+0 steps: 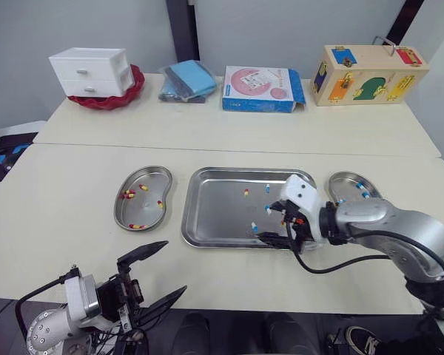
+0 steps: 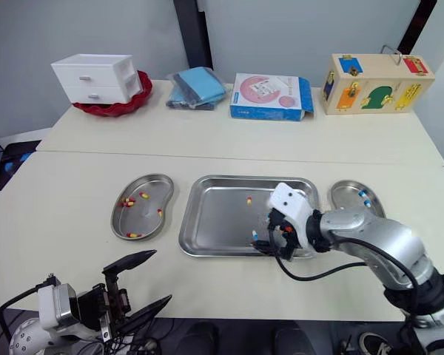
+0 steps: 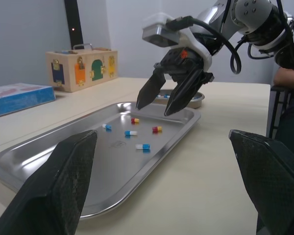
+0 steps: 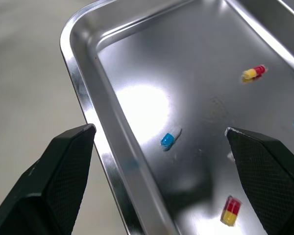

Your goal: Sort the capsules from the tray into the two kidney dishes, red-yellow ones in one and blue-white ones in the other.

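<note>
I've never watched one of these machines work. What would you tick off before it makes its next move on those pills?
1. Right gripper open and empty over the tray: ok.
2. Blue-white capsule lies between its fingers in the right wrist view: ok.
3. Nearest red-yellow capsule lies apart from that one: ok.
4. Fingers low enough to close on it: not yet.
5. Right kidney dish, holding blue-white ones, has room: ok.
6. Left gripper open, near the front edge of the table, away from the tray: ok.
</note>
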Motion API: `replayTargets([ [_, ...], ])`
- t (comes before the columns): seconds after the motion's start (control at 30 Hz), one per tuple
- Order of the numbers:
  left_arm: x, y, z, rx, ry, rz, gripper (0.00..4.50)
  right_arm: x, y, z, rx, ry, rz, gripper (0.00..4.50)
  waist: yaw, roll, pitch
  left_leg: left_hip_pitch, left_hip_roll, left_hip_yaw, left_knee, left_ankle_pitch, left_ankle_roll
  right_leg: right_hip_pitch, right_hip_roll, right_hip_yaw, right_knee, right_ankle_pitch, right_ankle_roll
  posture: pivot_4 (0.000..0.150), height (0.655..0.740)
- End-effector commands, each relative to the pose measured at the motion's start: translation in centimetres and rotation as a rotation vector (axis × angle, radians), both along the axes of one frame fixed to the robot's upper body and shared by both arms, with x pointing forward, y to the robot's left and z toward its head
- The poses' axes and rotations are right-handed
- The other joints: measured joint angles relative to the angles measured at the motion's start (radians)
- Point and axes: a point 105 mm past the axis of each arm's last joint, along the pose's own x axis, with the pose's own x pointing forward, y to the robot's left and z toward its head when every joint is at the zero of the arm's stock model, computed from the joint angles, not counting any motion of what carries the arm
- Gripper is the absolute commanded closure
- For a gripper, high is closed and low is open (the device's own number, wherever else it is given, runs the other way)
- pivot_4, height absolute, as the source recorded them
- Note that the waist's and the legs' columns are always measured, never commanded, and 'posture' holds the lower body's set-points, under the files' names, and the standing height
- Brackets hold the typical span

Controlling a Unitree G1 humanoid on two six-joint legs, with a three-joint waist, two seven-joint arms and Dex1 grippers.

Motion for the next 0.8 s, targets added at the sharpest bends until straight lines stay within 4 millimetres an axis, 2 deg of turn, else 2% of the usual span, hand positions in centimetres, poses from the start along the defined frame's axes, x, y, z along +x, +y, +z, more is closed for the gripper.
replayTargets([
  [0.03, -0.1, -0.1, 0.2, -0.015, -0.034, -0.012, 0.0, 0.8, 0.5, -0.4, -0.052, -0.039, -0.025, 0.39, 0.001, 0.0, 0.0, 0.0, 0.0, 0.0, 0.0, 0.0, 0.0, 0.0, 0.0, 0.0, 0.0, 0.0, 0.0, 0.15, 0.74],
  [0.07, -0.1, -0.1, 0.1, -0.015, -0.031, -0.01, 0.0, 0.8, 0.6, -0.4, -0.055, -0.041, -0.027, 0.59, 0.001, 0.0, 0.0, 0.0, 0.0, 0.0, 0.0, 0.0, 0.0, 0.0, 0.0, 0.0, 0.0, 0.0, 0.0, 0.15, 0.74],
  [0.13, 0.0, -0.1, 0.1, -0.016, -0.03, -0.007, 0.0, 1.0, 0.8, -0.4, -0.063, -0.04, -0.035, 1.28, 0.0, 0.0, 0.0, -0.001, 0.0, 0.0, 0.0, 0.0, 0.0, -0.001, 0.0, 0.0, 0.0, 0.0, 0.0, 0.15, 0.74],
  [0.47, 0.0, 0.0, 0.1, -0.022, -0.03, 0.008, 0.0, 1.3, 2.1, -1.5, -0.1, -0.02, -0.042, 1.28, -0.004, 0.0, 0.0, -0.001, 0.0, 0.0, 0.0, 0.0, 0.0, -0.002, 0.0, 0.0, 0.0, 0.0, 0.0, 0.15, 0.74],
  [0.8, 0.4, -0.6, 1.0, -0.027, -0.029, 0.024, 0.0, 2.0, 1.9, -2.5, -0.188, -0.042, -0.053, 1.28, -0.005, 0.0, 0.0, -0.001, 0.0, 0.0, -0.001, 0.0, 0.0, -0.002, 0.0, 0.0, 0.0, 0.0, 0.0, 0.15, 0.74],
])
